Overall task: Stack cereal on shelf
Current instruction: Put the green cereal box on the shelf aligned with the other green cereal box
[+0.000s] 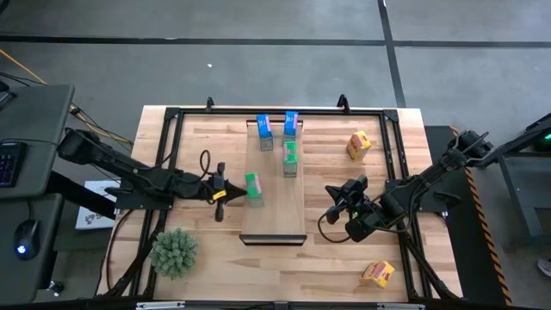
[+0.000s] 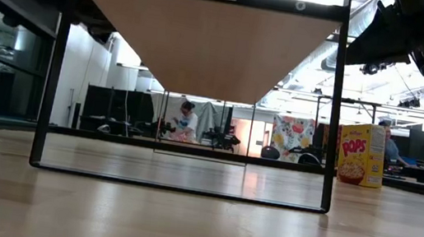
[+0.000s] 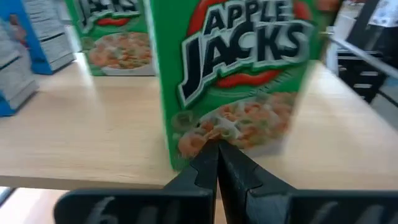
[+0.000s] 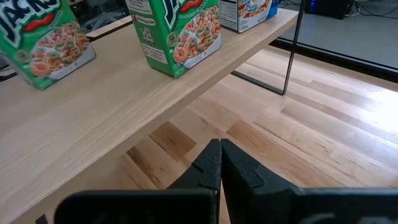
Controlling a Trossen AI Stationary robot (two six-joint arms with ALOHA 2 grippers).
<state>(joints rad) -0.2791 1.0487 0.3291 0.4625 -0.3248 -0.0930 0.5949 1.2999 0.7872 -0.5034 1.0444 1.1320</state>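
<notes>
A: Pale wood first: the shelf (image 1: 274, 185) runs lengthwise down the middle of the desk (image 1: 207, 258), carrying two blue boxes (image 1: 264, 127) and two green ones (image 1: 290, 153).

B: And the yellow-orange ones?

A: Both off the shelf, on the right arm's side: one near the far corner (image 1: 358, 143), one near the front edge (image 1: 377, 274).

B: Which pincer is nearer?

A: The right pincer (image 1: 337, 201), pressed together and empty, between the two. The left pincer (image 1: 220, 193), also pressed together, sits at a green box (image 3: 233, 81) on the shelf's edge
</notes>
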